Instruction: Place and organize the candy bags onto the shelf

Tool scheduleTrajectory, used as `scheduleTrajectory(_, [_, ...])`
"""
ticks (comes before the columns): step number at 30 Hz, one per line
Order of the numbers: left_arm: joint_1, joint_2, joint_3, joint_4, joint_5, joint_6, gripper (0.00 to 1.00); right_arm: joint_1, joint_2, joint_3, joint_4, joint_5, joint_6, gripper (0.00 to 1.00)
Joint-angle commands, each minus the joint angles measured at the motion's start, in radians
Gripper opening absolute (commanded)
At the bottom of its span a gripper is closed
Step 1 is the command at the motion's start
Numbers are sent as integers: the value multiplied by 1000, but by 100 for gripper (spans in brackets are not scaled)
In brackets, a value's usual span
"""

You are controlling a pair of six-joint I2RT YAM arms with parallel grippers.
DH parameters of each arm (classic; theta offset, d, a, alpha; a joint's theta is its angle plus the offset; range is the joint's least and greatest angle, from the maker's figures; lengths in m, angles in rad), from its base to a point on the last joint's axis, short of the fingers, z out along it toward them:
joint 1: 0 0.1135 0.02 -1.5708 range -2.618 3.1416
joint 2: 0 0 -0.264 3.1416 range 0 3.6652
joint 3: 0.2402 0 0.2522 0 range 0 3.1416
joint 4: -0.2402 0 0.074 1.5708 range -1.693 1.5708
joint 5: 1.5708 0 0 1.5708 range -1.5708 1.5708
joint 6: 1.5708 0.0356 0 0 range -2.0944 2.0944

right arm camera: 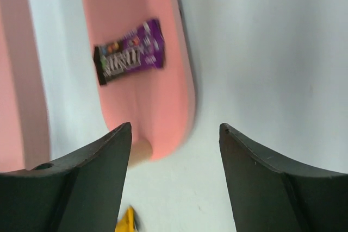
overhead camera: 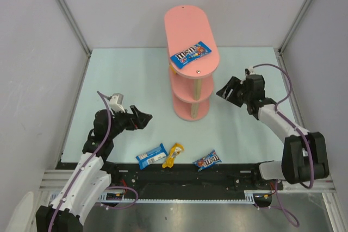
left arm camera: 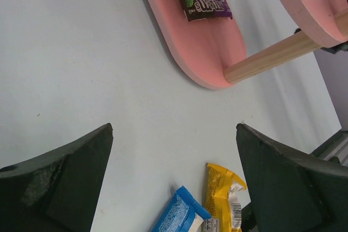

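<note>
Reading m&m's, blue candy bag (overhead camera: 190, 54) atop pink shelf (overhead camera: 185, 25), left fingers (left arm camera: 70, 183) and right fingers (right arm camera: 87, 167) apart, empty

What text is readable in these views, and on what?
"m&m's": blue packet on the shelf's top board.
"m&m's": purple packet on the lowest board; legible in the left wrist view, blurred in the right wrist view.
Too small to read: left blue packet, yellow packet and right blue packet, all on the table.
No other text visible.
</note>
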Motion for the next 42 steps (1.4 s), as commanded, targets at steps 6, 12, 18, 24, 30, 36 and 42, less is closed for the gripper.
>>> scheduleTrajectory(6, [-3, 43, 12, 14, 8, 8, 100, 131, -280, -139, -275, 50, -107, 70])
scheduleTrajectory(12, [-3, 23, 4, 13, -9, 0, 100, 408, -490, -243, -260, 41, -78, 70])
scheduleTrajectory(18, [-3, 29, 4, 11, -4, 0, 100, 643, -486, -327, -131, 52, -32, 69])
scheduleTrajectory(24, [-3, 27, 4, 12, -1, 0, 100, 783, -351, -328, 27, 109, 42, 67])
scheduleTrajectory(30, [-3, 23, 4, 11, -1, -1, 100, 835, -217, -328, 125, 184, 100, 61])
scheduleTrajectory(36, [-3, 21, 3, 12, 0, -1, 100, 840, -119, -328, 191, 227, 144, 56])
scheduleTrajectory(42, [-3, 18, 4, 11, -1, -1, 100, 840, -6, -328, 306, 157, 192, 53])
